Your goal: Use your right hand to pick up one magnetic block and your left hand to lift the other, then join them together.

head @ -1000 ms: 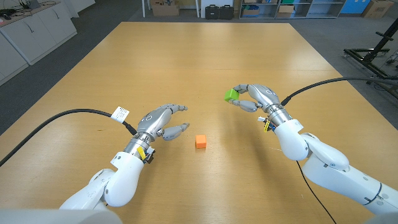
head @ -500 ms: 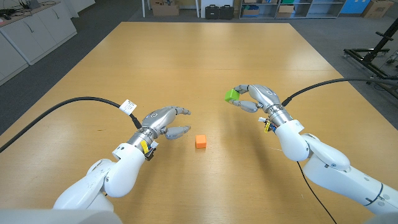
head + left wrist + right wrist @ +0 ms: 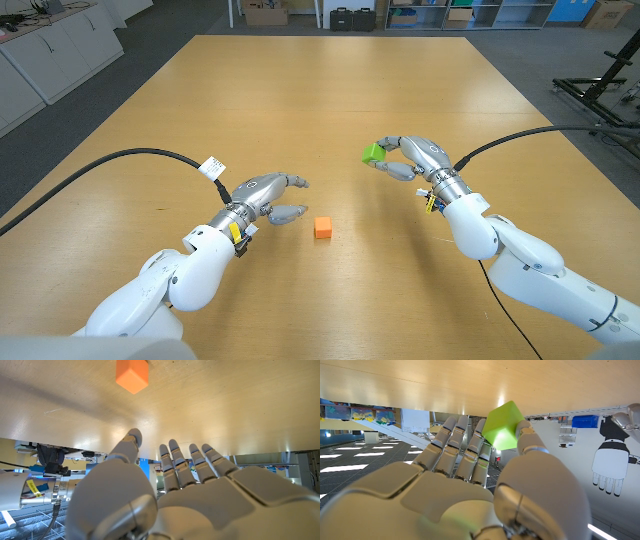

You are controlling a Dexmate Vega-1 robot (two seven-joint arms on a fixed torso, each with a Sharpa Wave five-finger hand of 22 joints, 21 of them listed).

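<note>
1. Right robot hand [image 3: 412, 157]: pinches green block [image 3: 372, 152], lifted above counter [image 3: 330, 110]; done
2. Left robot hand [image 3: 264, 196]: fingers spread, empty, near orange block [image 3: 322, 227] on counter; pickup and joining remain

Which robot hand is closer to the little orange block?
The left. The left hand sits open just beside the orange block without touching it. The right hand is farther off, holding the green block.
</note>
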